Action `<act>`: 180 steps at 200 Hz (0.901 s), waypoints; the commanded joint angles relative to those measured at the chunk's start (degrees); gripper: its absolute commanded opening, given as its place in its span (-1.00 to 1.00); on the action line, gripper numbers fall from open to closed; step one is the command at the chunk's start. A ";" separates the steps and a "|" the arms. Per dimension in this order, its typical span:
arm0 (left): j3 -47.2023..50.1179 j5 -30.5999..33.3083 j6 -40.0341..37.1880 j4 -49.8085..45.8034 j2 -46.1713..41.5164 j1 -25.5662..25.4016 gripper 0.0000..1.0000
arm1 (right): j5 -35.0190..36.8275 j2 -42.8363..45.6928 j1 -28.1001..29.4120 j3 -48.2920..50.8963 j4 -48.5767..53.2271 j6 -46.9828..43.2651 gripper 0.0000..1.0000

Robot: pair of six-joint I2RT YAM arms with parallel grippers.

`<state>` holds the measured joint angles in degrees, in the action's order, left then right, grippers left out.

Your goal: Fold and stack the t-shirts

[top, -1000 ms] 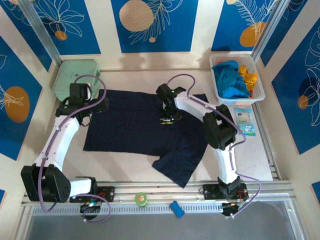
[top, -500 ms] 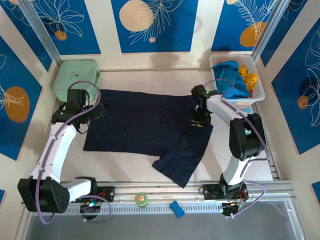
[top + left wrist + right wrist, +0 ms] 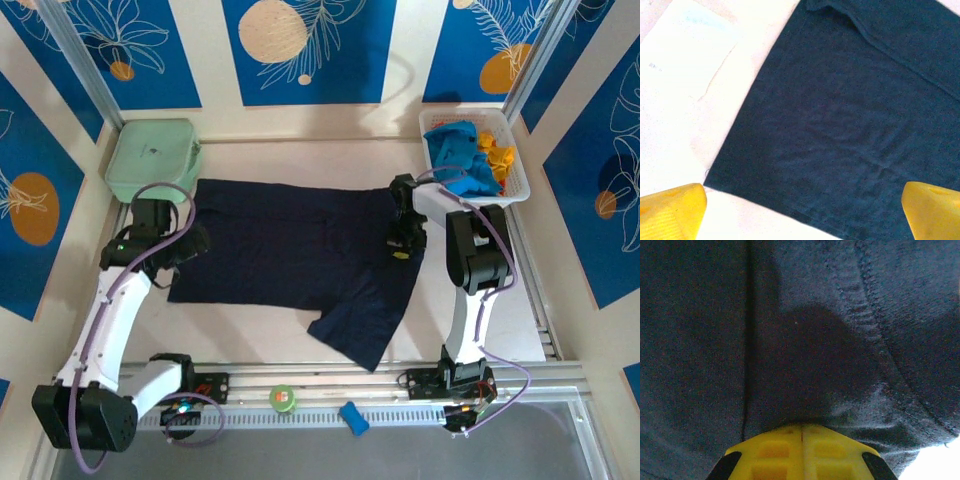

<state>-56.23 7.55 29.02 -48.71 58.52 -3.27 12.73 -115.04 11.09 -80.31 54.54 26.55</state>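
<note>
Pinching the navy t-shirt [image 3: 290, 250], my right claw [image 3: 403, 247] has its fingers pressed together on a pucker of cloth right at the tips; the rest spreads flat toward my left claw [image 3: 178, 248]. That one hangs with fingers wide apart, the shirt's hem corner lying flat on the desk [image 3: 300, 155] just beneath and between them.

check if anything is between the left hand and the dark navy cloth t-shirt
Nothing visible. The open left hand hovers above the dark navy cloth t-shirt at its left edge, with bare cloth and pale tabletop beneath its yellow fingers.
</note>
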 commanded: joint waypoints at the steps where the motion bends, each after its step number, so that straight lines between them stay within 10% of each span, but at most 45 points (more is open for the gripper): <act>1: 1.68 1.02 2.05 -3.05 -1.63 0.09 0.99 | 2.70 -5.48 -2.27 -4.45 -1.08 -2.37 -1.00; 137: 15.15 -2.37 16.18 -8.70 3.05 0.46 0.25 | 0.03 -8.53 -5.26 -16.36 -0.11 -7.13 -1.00; 180: 19.29 -4.39 20.72 -7.38 5.42 0.54 0.01 | -0.57 1.68 -3.36 -10.17 -1.36 -7.45 -0.61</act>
<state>-39.57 5.72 45.78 -55.66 63.26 -3.11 13.93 -121.40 6.46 -93.25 53.98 19.59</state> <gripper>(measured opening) 0.519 0.181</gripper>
